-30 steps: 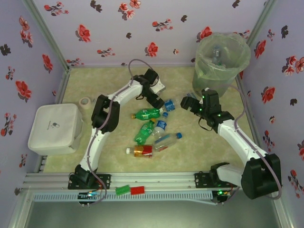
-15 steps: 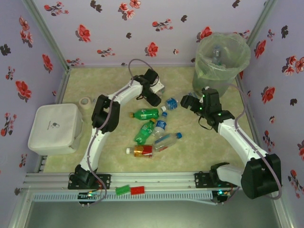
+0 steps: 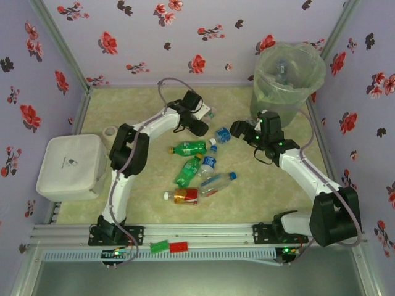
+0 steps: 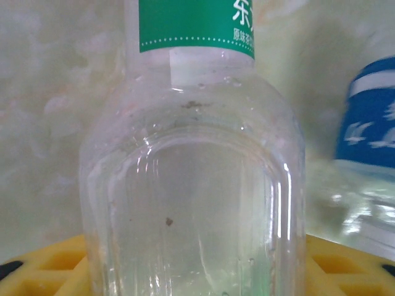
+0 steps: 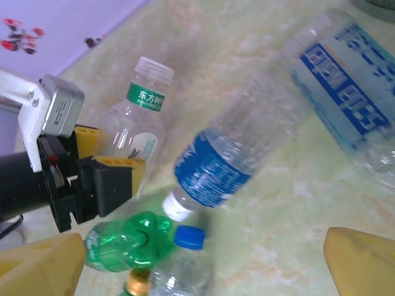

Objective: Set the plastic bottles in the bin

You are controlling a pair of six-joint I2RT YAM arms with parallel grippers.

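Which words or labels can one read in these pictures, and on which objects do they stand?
"东方", then further blurred characters: green neck band of the green-labelled bottle.
Blue label of the large bottle: white letters, too blurred to read.
Blue label of the middle bottle: print too small to read.
Mark on the white box: too small to read.

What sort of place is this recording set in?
Probably a lab robot test cell: flower-print walls on a metal frame, two arms bolted to a rail, and bottles strewn near a lined bin.
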